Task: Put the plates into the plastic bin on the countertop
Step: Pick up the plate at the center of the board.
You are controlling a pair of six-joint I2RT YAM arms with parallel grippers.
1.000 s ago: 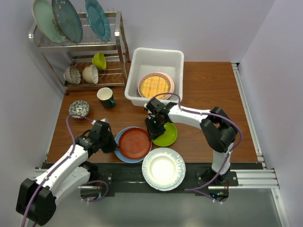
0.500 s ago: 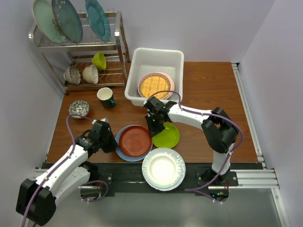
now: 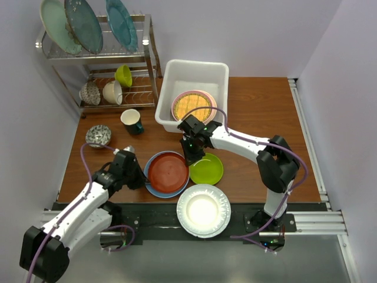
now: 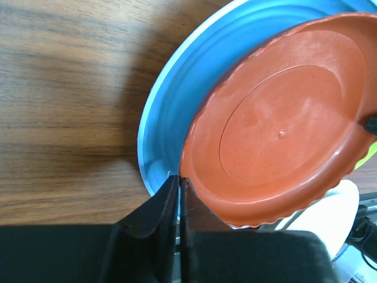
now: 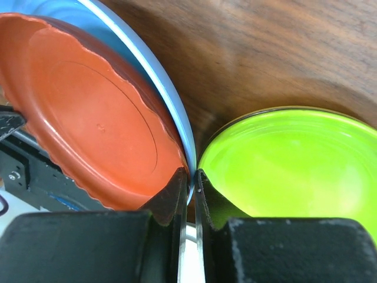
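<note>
The right gripper (image 5: 191,175) is clenched on the right rim of the blue plate (image 4: 194,76), just beside the lime green plate (image 5: 294,171). The left gripper (image 4: 178,181) is pressed closed at the same plate's left rim; whether a rim sits between its jaws is hard to tell. The rust red plate (image 4: 283,124) lies loose on the blue one, by the near edge of the countertop (image 3: 259,112).

To lift well, both sides should rise together and level, or the red plate may slide. Clear the green plate before carrying far toward the plastic bin (image 3: 197,61), then lower gently onto the stack there.

Counted:
- Four plates on the counter: blue, red, green and a white plate (image 3: 204,210) nearest.
- Two showing in the bin: a gold plate (image 3: 191,106) on a pink plate (image 3: 212,101).
- One bin.
</note>
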